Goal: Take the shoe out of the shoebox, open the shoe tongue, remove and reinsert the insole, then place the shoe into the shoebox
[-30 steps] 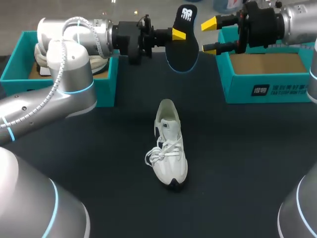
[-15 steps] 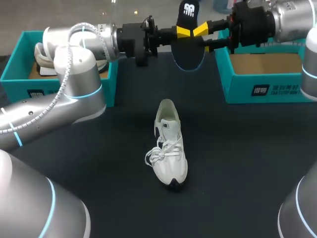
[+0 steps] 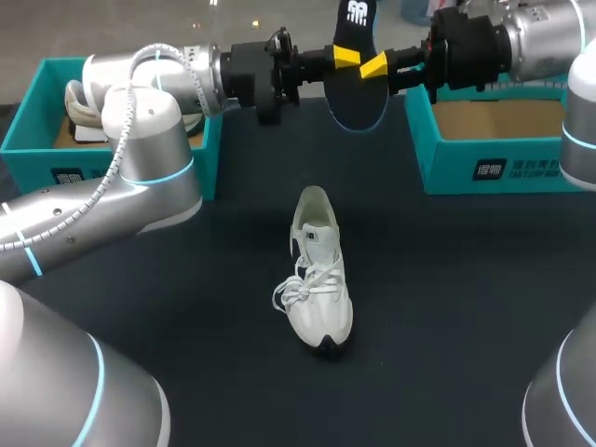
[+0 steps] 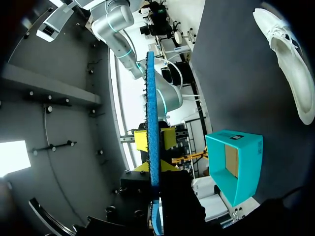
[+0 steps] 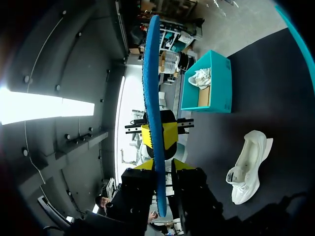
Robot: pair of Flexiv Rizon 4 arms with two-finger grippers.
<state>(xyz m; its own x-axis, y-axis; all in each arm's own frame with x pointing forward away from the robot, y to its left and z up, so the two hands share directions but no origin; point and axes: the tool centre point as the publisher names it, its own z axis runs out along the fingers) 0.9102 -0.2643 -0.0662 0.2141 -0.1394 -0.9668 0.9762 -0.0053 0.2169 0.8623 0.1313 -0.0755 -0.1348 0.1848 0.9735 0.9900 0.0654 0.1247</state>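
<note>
Black, blue-edged insole point(image 3: 356, 101) on edge; white lace-up shoe point(image 3: 318, 279).

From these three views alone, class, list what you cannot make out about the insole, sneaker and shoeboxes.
Insole: far face hidden in head view; both wrist views show only its edge.
White sneaker: inside its toe, hidden by its own upper, every view.
Left shoebox: left arm covers part of its inside, head view.
Right shoebox: end behind right arm.

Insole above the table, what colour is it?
The flat insole is black with a blue rim; best in head view.
</note>
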